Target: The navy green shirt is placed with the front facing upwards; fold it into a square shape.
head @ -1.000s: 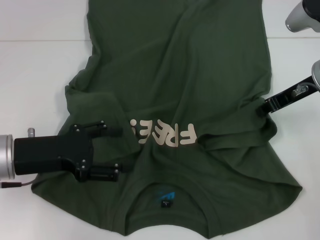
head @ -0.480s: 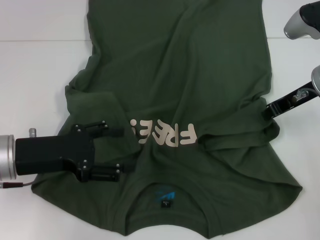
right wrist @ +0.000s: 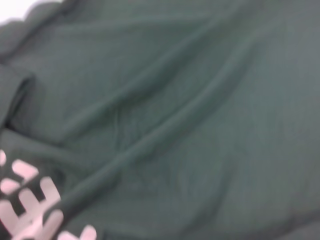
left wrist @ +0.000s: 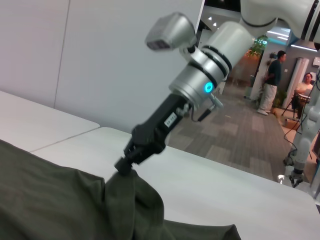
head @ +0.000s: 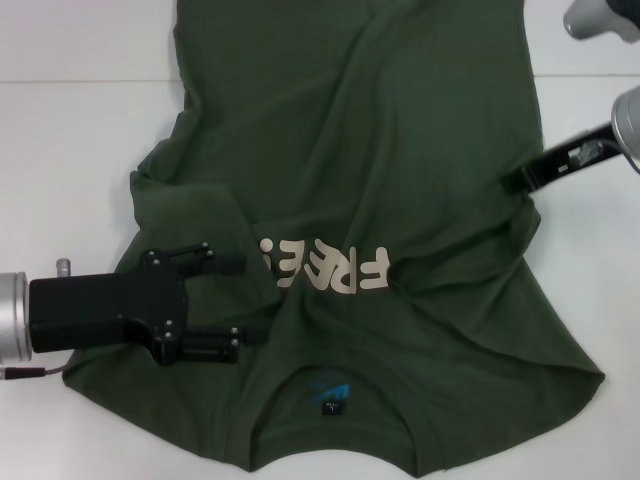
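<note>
Two tools are set on the navy green shirt (head: 370,200), which is spread face-up across the white desk (head: 70,130). On the left, the left tool (head: 245,302) is kept wide apart over the sleeve area, unmoved. On the right, the right tool (head: 515,182) has been drawn upward and inward, apparently pinched on the shirt's side edge, so the right-hand fold is probably being started.

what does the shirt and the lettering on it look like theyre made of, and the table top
The navy green shirt looks like soft matte knit cloth, likely cotton: it drapes in loose folds and wrinkles. Its cream lettering seems a flat printed layer, following the cloth's creases. The table looks like smooth white laminate or painted board, evenly pale with a thin seam; which one is unclear.
</note>
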